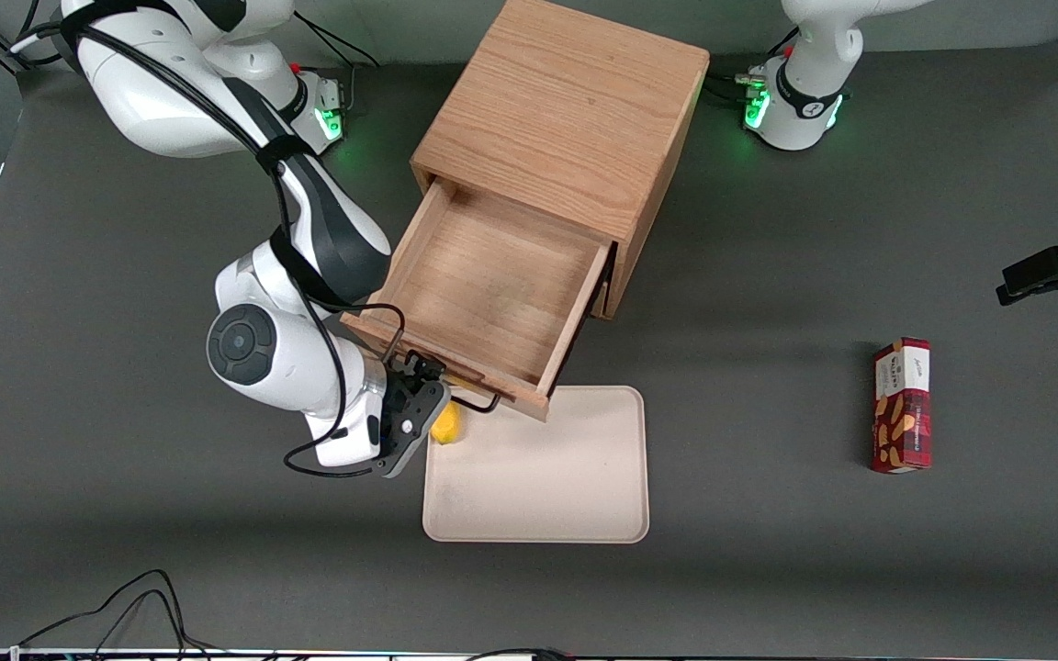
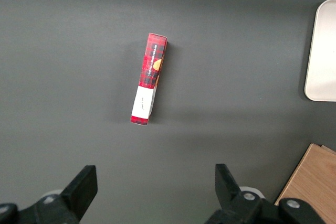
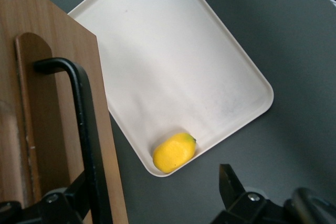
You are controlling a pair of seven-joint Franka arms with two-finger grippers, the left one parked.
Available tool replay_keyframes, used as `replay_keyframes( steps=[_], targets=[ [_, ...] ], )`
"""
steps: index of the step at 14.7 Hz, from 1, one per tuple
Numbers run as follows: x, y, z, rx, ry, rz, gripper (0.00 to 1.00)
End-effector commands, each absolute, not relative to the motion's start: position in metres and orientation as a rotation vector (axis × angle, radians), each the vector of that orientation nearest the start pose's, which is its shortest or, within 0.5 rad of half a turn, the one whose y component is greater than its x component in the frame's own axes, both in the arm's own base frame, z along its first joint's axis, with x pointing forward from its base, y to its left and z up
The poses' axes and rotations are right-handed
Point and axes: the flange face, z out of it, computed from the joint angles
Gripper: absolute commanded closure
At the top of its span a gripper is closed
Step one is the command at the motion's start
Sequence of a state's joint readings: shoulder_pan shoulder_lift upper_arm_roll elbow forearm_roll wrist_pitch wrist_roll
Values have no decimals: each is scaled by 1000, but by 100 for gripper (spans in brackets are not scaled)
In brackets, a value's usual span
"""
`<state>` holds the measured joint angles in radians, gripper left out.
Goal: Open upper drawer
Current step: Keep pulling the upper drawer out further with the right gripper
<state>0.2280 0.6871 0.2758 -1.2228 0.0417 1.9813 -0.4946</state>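
Cream tray (image 1: 538, 477) lies nearest the camera on the dark grey surface (image 1: 125, 551), a yellow fruit (image 1: 445, 424) in its corner. Toward the parked arm's end lies a red box (image 1: 902, 405). My arm bends down low; my fingers (image 3: 152, 203) are spread open around the black handle (image 3: 86, 129) of the upper drawer (image 1: 492, 294), pulled out of the oak cabinet (image 1: 566, 110).
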Motion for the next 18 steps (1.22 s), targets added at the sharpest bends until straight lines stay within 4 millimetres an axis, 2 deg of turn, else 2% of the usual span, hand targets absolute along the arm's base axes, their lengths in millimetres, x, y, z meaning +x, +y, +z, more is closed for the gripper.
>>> replay_keyframes(
  steps=[1, 10, 13, 14, 18],
  targets=[
    [687, 314, 391, -2618, -1327, -151, 0],
    [697, 304, 397, -2638, -1306, -177, 0],
    [701, 297, 404, -2647, -1290, -193, 0],
    [700, 297, 408, -2645, -1291, -175, 0],
    [694, 294, 447, -2647, -1295, -153, 0]
  ],
)
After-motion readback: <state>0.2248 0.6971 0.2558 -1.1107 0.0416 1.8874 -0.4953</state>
